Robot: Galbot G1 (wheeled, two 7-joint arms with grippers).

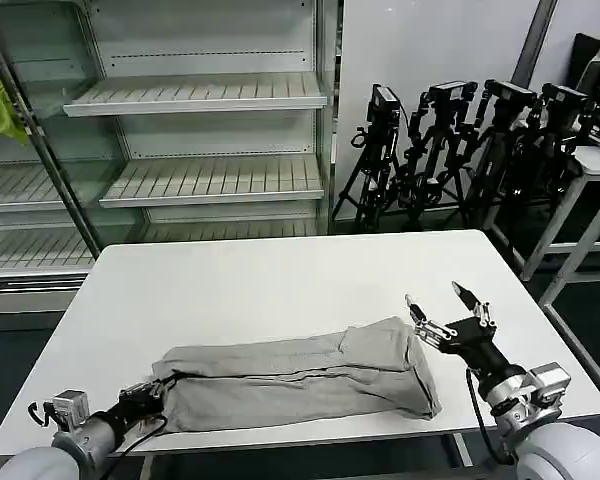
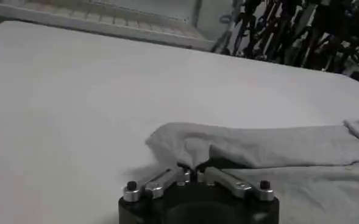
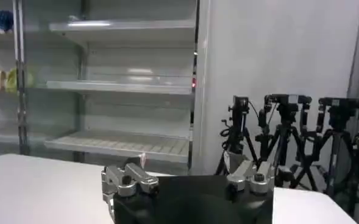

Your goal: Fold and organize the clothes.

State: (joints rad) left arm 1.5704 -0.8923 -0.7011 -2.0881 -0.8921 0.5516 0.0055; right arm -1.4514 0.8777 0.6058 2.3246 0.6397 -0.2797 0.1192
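Grey T-shirt (image 1: 300, 380) (folded lengthwise): left end effector (image 1: 155, 393) low, clenched on corner; right end effector (image 1: 448, 310) raised, released.

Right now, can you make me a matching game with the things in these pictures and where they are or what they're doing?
Things:
1. left claw
2. right claw
3. grey T-shirt
4. yellow-green rag

Places or states:
A. hanging by the shelves, far left
B. open, raised beside the shirt's right end
C. lying folded along the table's near edge
D. shut on the shirt's left end

Pairs: 1-D, 2-B, 3-C, 4-A
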